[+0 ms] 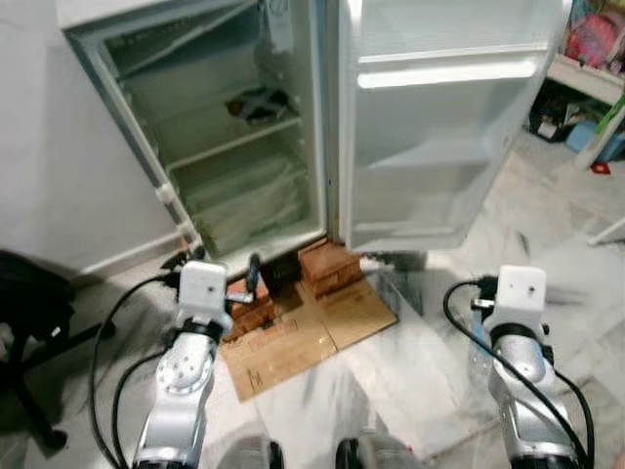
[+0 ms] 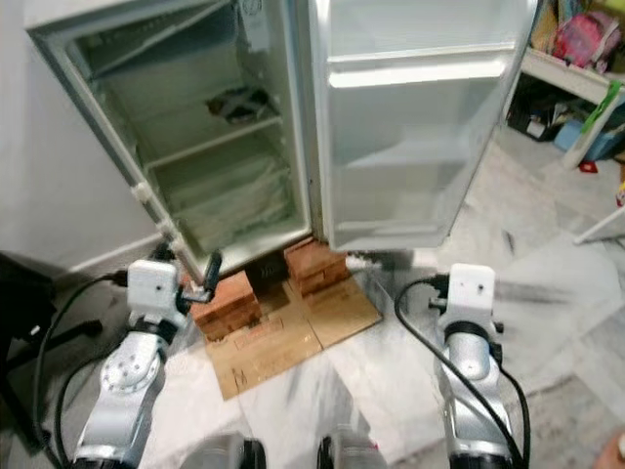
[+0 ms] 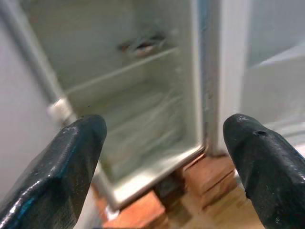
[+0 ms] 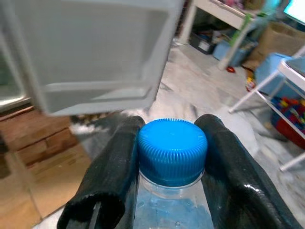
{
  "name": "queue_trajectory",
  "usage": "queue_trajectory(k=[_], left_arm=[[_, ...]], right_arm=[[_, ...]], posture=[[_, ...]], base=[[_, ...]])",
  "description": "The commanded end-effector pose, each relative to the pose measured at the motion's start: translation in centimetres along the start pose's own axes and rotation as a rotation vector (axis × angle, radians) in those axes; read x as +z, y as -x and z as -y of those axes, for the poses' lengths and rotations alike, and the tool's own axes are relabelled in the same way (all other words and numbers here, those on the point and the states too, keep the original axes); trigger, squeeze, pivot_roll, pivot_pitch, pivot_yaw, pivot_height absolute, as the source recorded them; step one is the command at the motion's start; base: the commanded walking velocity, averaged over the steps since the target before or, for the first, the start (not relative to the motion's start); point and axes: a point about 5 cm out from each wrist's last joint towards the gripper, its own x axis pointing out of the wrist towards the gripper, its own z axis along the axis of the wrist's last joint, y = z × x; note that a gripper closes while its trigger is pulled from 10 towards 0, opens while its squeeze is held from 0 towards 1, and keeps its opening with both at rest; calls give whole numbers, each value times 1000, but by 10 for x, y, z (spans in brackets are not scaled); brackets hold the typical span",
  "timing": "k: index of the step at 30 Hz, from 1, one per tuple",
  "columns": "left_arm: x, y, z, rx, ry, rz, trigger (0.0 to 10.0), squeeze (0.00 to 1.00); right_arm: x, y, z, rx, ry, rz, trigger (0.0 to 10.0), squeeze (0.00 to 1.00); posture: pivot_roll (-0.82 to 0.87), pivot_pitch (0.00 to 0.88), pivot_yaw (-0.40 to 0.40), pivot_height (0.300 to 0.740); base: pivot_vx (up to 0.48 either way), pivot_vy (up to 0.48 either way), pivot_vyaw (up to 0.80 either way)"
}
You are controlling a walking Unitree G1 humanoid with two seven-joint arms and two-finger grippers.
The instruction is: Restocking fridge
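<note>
White open fridge (image 1: 244, 147) on red bricks (image 1: 327, 266), brown cardboard (image 1: 303, 337), marble floor (image 1: 410, 391), right gripper (image 4: 167, 191) squeezing blue-capped clear bottle (image 4: 172, 148), left gripper (image 3: 167, 162) spread wide.

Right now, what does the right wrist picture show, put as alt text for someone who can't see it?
The right claw grips a clear bottle just below its blue cap. Beyond it are the open white fridge door, bricks under the fridge, and a marble floor.

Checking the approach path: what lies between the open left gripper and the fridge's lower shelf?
Nothing; the left wrist view shows bare air between the left gripper and the white fridge's lower shelf.
</note>
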Motion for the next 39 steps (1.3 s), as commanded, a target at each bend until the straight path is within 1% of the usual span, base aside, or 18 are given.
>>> queue_trajectory(k=[1,6,17,24,28,29,30,31,33,36,39], left_arm=[[4,-1,-9,45,-8,6,10000,0],[8,1,-8,48,-22,6,10000,0],[10,3,-5,40,-22,-13,10000,0],[10,4,-6,52,-23,-18,10000,0],[7,3,-9,79,-38,-30,10000,0],[9,3,-11,100,-41,-31,10000,0],[8,3,-19,150,-56,-41,10000,0],[8,3,-19,150,-56,-41,10000,0],[3,5,-23,173,-66,-79,10000,0],[2,7,-26,179,-40,-81,10000,0],[3,8,-26,180,-43,-76,10000,0]], right_arm=[[7,-3,-8,30,-14,32,10000,0],[10,-5,-10,41,-30,42,10000,0],[6,-8,-7,41,-22,40,10000,0],[8,-9,-7,39,-30,47,10000,0],[8,-11,-8,37,-49,50,10000,0],[9,-12,-8,37,-53,54,10000,0],[16,-14,-12,62,-52,87,10000,0],[16,-14,-12,62,-52,87,10000,0],[19,-18,-14,64,-93,90,10000,0],[24,-20,-17,72,-106,111,10000,0],[25,-21,-18,78,-109,115,10000,0]], posture=[[-9,110,17,740],[-9,105,18,740],[-15,104,20,740],[-14,100,20,740],[-7,100,14,740],[-3,96,13,740],[-1,101,21,740],[-1,101,21,740],[4,100,20,740],[11,98,26,740],[13,96,26,740]], base=[[0,0,0],[0,0,0],[0,0,0],[0,0,0],[0,0,0],[0,0,0],[0,0,0],[0,0,0],[0,0,0],[0,0,0],[0,0,0]])
